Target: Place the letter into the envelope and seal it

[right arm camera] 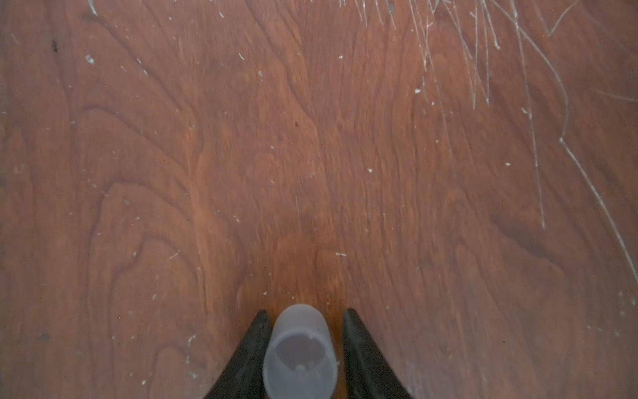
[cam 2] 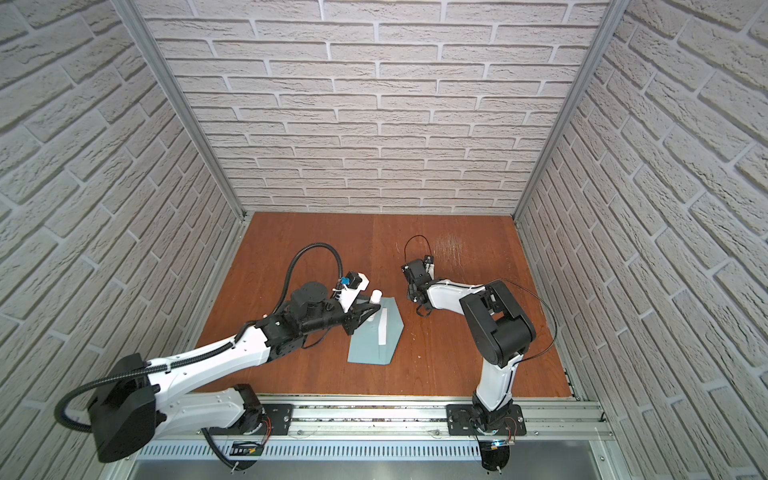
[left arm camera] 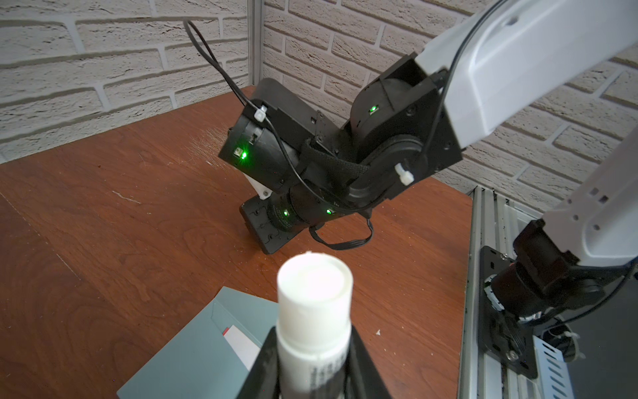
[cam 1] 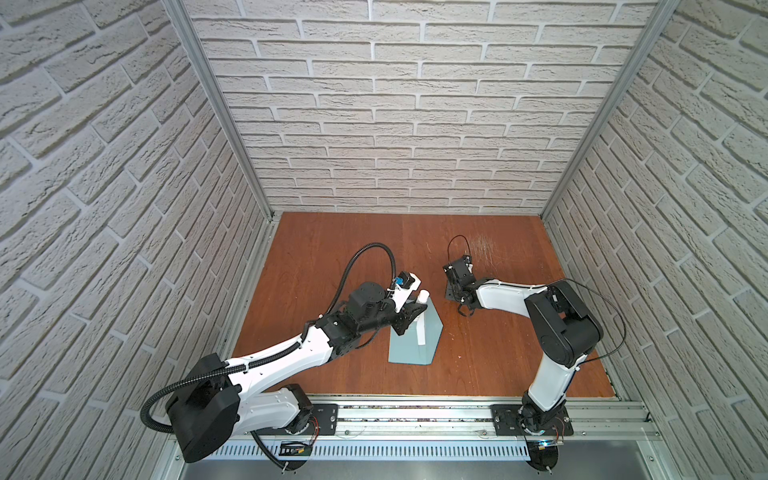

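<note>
The light blue-grey envelope [cam 1: 409, 347] [cam 2: 368, 345] [left arm camera: 186, 352] lies flat on the wooden table with its pointed flap spread open. The letter [cam 1: 421, 330] [cam 2: 382, 328] [left arm camera: 241, 345] sits inside the pocket; only a white strip with a red corner shows at the mouth. My left gripper [cam 1: 419, 309] [cam 2: 374, 309] [left arm camera: 312, 331] is shut on a white uncapped glue stick [cam 1: 423, 296] [left arm camera: 314, 297], held just over the envelope's far end. My right gripper [cam 1: 453, 291] [right arm camera: 305, 312] points down at the table further right. A translucent cap [right arm camera: 300, 352] stands between its fingers, with a gap beside one finger.
Brick-patterned walls close the table on three sides. A metal rail [cam 1: 415, 411] with both arm bases runs along the front edge. The right arm's elbow [cam 1: 561, 324] hangs over the table's right part. White scratches [right arm camera: 483, 51] mark the wood beyond the right gripper.
</note>
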Robot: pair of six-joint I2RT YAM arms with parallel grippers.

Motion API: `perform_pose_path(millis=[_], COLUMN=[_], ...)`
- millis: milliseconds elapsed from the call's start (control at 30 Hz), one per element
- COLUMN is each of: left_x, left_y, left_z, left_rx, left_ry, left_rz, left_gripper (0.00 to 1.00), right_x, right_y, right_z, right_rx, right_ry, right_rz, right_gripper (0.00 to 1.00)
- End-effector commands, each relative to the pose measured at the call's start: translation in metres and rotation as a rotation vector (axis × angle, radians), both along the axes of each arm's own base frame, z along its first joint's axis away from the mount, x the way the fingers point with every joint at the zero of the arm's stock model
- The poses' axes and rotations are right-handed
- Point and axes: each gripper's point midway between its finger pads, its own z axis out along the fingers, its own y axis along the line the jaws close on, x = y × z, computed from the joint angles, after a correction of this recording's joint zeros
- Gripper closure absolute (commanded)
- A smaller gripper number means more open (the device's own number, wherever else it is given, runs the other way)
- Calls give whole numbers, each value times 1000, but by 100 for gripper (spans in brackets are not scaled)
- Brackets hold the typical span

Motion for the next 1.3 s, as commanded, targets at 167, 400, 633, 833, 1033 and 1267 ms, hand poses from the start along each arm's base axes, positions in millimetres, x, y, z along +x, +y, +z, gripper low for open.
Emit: perform_pose_path(millis=[167,400,633,833,1033,1267], left_x=[2,2,6,15,33,41], left_y=[1,7,36,56,62,40], left_z=[19,27,58,80,96,108], left_rx=[-55,-67,-73,-125,-247,-382], left_ry=[-58,-62,-120,-131,-103,-70], left_rz=[1,25,138,243,315,259], left_gripper=[100,100,100,100,100,100], right_x=[3,3,-33,-59,-81,-113], right_y=[2,11,18,-7,20,90], right_z=[21,93,202,244,268,241], right_rx=[36,82,108,109,221,226], right_ry=[-44,-137,-348,-566,-662,-876], right_rz=[-9,49,215,176,385,721], right_gripper=[51,44,44,72,71,51])
